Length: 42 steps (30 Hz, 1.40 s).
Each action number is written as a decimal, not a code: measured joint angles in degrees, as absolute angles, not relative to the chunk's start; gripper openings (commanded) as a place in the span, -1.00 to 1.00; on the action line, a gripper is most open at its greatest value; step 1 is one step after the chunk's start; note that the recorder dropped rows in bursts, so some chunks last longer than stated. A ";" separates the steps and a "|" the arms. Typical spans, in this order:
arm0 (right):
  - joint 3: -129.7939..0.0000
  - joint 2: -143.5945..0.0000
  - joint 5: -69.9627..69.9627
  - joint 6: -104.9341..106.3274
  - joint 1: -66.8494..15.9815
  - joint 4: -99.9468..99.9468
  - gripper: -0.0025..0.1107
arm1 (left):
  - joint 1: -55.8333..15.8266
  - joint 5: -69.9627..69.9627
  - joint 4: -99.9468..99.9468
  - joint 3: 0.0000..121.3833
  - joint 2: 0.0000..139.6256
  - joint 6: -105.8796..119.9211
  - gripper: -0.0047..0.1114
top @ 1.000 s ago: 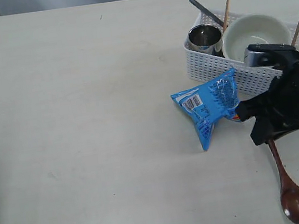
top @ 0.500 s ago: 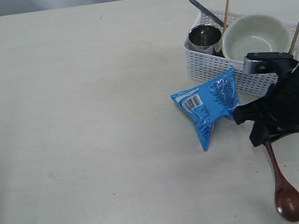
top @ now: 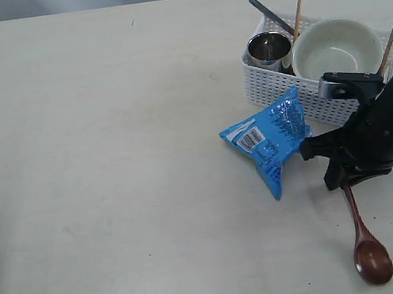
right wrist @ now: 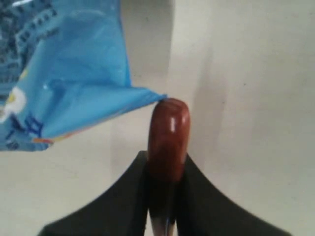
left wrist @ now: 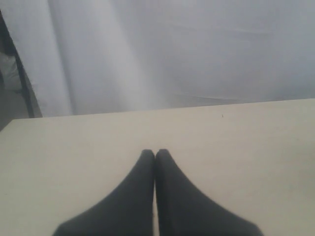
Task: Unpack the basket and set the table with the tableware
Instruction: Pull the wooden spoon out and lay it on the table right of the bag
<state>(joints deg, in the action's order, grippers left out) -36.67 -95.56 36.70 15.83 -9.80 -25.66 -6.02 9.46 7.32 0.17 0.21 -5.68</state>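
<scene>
The right hand (top: 341, 175) pinches the spoon (top: 372, 261) at lower right, seemingly placing it; next, lay it on the worktop (top: 111, 167), release.

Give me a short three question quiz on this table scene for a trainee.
1. True or false: the right gripper is shut on the spoon handle.
2. Which stands in the basket beside the bowl? A) steel cup B) glass bottle C) teapot
3. Fill in: the blue snack packet lies on the ____, outside the basket.
Key: 1 true; 2 A; 3 table.
</scene>
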 measured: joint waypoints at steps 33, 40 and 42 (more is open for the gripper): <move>-36.67 -96.84 31.29 13.65 -9.80 -27.55 -0.69 | -6.02 9.46 7.32 0.17 0.21 -5.68 -0.92; -36.67 -96.84 30.96 13.21 -9.80 -27.55 -0.44 | -6.02 9.46 7.32 0.17 0.21 -5.68 -0.92; -36.67 -96.84 30.96 13.06 -9.80 -27.55 -0.44 | -6.02 9.46 7.32 0.17 0.21 -5.68 -0.92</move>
<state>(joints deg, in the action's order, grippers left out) -36.67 -96.84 30.96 13.06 -9.80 -27.55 -6.02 9.46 7.32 0.17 0.21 -5.68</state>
